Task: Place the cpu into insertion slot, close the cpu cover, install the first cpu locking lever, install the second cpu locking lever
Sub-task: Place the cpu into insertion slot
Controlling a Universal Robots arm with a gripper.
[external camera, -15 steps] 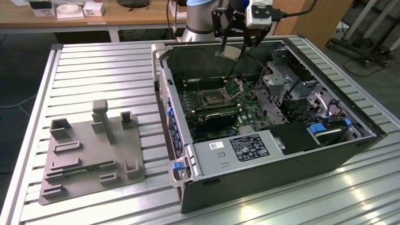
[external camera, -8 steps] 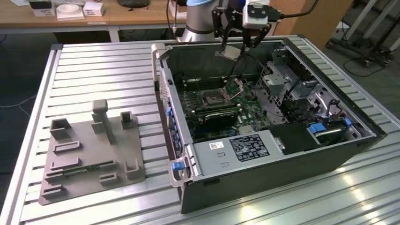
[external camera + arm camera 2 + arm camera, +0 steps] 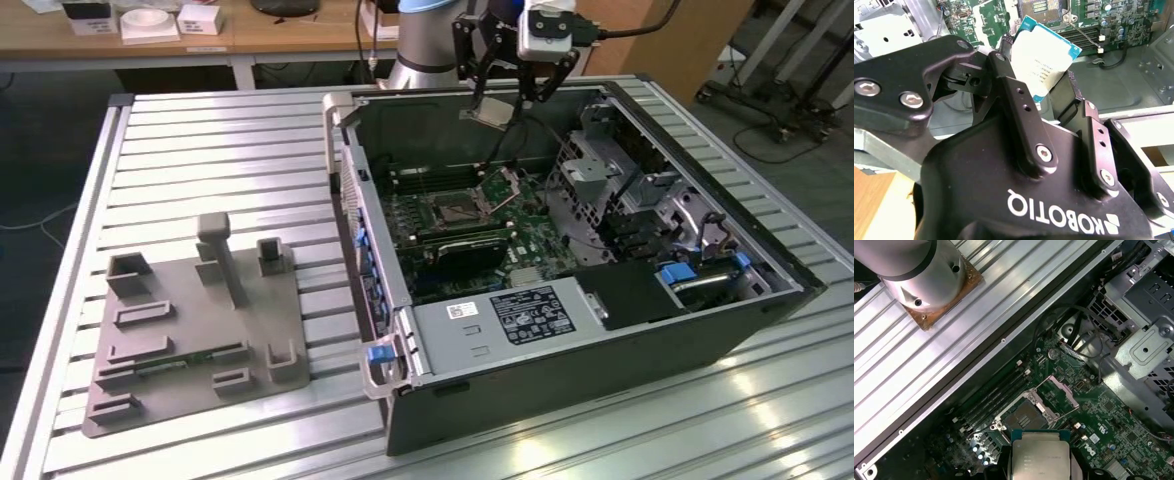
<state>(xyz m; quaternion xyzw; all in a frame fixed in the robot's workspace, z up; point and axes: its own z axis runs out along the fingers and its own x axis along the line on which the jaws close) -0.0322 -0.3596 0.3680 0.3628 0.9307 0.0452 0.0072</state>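
Observation:
My gripper [image 3: 507,100] is shut on the cpu [image 3: 487,113] and holds it high above the far end of the open computer case. In both wrist views the cpu [image 3: 1046,57] [image 3: 1040,460] is a silvery square chip with a teal rim, pinched by its edges between black fingers [image 3: 1004,70]. The insertion slot [image 3: 447,212] [image 3: 1022,421] lies on the green motherboard below, its dark centre bare. The cpu cover [image 3: 505,185] [image 3: 1060,390] stands swung up beside the slot.
The case's walls [image 3: 350,190] ring the motherboard. A drive cage [image 3: 627,190] and a power supply [image 3: 527,315] sit inside. Long memory slots [image 3: 996,392] flank the socket. A grey fixture plate [image 3: 194,320] lies on the table at the exterior view's left. The arm's base [image 3: 919,270] stands behind the case.

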